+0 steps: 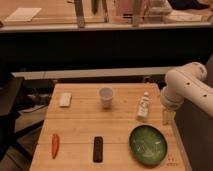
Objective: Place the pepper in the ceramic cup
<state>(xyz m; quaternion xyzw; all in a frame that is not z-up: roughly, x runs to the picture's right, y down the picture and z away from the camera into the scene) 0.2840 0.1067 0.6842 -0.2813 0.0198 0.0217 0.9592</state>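
A red pepper (55, 145) lies on the wooden table (80, 125) near its front left corner. A white ceramic cup (105, 97) stands upright at the table's back middle. My gripper (167, 116) hangs from the white arm (186, 87) at the table's right edge, far from both the pepper and the cup, just right of a small white bottle (143, 106).
A black rectangular object (98, 149) lies right of the pepper. A green plate (148, 145) sits at the front right. A white block (65, 99) lies at the back left. A dark counter runs behind the table.
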